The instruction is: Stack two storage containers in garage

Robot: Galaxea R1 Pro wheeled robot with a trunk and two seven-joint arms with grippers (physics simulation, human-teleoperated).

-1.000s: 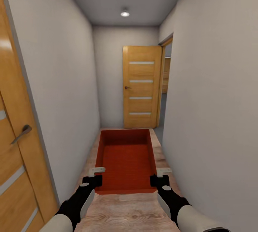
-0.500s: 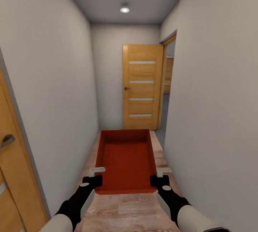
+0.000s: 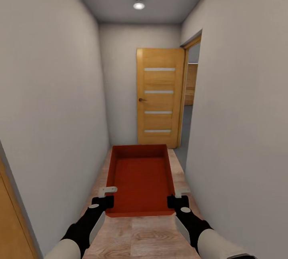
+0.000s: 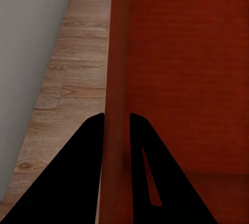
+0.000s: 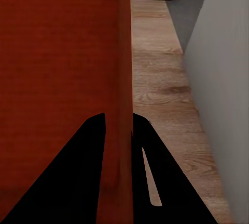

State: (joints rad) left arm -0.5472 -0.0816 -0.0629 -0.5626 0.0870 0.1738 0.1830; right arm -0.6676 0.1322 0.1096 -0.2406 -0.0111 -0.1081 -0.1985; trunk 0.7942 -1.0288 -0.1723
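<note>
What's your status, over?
Left gripper and right gripper each clamped on a side wall of the red bin, carried level. In hallway, wood floor. Ahead: orange door, open doorway on right. Path open.

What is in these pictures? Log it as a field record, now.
place: narrow hallway, white walls, wood plank floor
carried: one orange-red storage container, open top, empty
left pincer: shut on the container's left wall
right pincer: shut on its right wall
ahead: orange wooden door with a doorway beside it on the right
ceiling: one round lamp, lit
</note>
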